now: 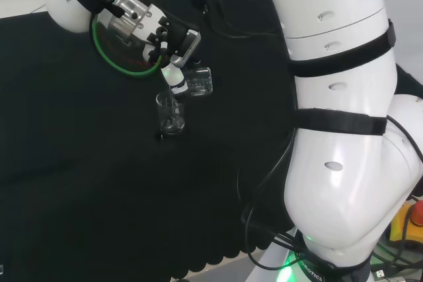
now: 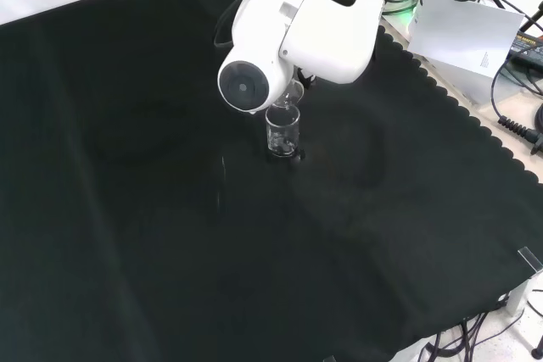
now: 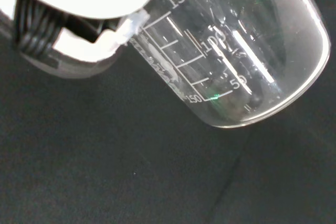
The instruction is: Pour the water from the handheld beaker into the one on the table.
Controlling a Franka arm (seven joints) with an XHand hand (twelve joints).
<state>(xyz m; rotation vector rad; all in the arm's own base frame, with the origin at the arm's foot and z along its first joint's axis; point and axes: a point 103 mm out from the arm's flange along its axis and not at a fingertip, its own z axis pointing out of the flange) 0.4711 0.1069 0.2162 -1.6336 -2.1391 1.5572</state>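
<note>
In the head view the hand (image 1: 173,39) is shut on a clear graduated beaker (image 1: 199,82), which is tipped over almost onto its side. Just below it and to its left a second clear beaker (image 1: 170,114) stands upright on the black cloth. The front view shows this standing beaker (image 2: 282,133) directly under the arm's big white link. In the wrist view the held beaker (image 3: 236,51) is tilted, with its printed scale facing the camera, and a black and white part of the hand (image 3: 63,40) sits beside it. I cannot tell the water level in either beaker.
The arm's white links (image 1: 344,130) take up the right of the head view, and a green cable (image 1: 112,61) loops round the wrist. In the front view a link with a round grey cap (image 2: 246,86) hides the hand. Cables and a white box (image 2: 462,36) lie past the cloth's scalloped edge.
</note>
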